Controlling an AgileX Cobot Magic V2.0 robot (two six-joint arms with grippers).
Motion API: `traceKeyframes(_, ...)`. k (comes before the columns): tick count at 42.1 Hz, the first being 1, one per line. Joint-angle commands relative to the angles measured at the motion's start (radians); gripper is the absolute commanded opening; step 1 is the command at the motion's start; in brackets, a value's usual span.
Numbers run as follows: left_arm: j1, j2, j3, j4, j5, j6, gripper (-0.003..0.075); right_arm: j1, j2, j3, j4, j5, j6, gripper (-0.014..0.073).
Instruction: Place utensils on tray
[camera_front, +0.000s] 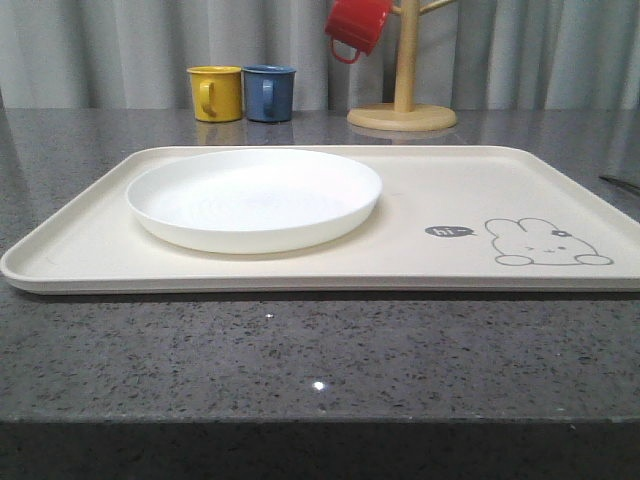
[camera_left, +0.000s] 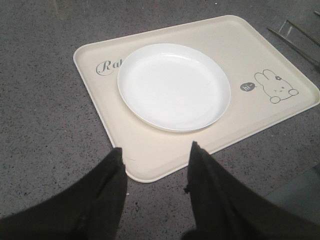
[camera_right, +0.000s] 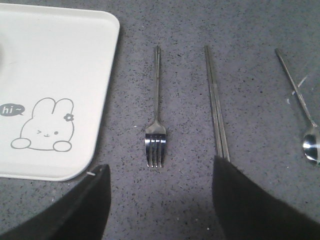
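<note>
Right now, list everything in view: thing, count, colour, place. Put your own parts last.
tray: one, cream, on the counter's middle.
plate: one, white, on the tray's left half.
fork: one, silver, on the counter beside the tray's rabbit end.
chopsticks: one pair, silver, beyond the fork.
spoon: one, silver, beyond the chopsticks.
mugs: yellow and blue at the back; red hanging on the wooden mug tree.
counter: one, dark grey speckled.
left gripper: black, open, near the tray's corner.
right gripper: black, open, over the fork.

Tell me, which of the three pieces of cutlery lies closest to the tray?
The fork. It lies on the countertop right beside the tray; the chopsticks come next, and the spoon lies farthest out.
</note>
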Motion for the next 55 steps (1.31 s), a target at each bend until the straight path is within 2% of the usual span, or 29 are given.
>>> traceKeyframes(1, -0.008, 0.002, -0.023, -0.021, -0.074, 0.0, 0.0295, -0.003, 0.011, -0.03, 0.005, -0.05, -0.001, 0.0472)
traceKeyframes(9, -0.008, 0.002, -0.023, -0.021, -0.074, 0.0, 0.0295, -0.003, 0.014, -0.03, 0.001, -0.004, -0.001, 0.0472)
traceKeyframes(14, -0.008, 0.002, -0.023, -0.021, -0.074, 0.0, 0.0295, -0.003, 0.07, -0.06, -0.048, 0.05, -0.001, 0.0472)
traceKeyframes(18, -0.008, 0.002, -0.023, -0.021, -0.074, 0.0, 0.0295, -0.005, 0.178, -0.115, -0.05, 0.104, -0.001, 0.0472)
traceKeyframes(34, -0.008, 0.002, -0.023, -0.021, -0.074, 0.0, 0.0295, -0.004, 0.649, -0.348, -0.045, 0.159, -0.001, 0.0466)
traceKeyframes(55, -0.008, 0.002, -0.023, -0.021, -0.074, 0.0, 0.0295, 0.0, 0.973, -0.503, -0.005, 0.147, -0.036, 0.0466)
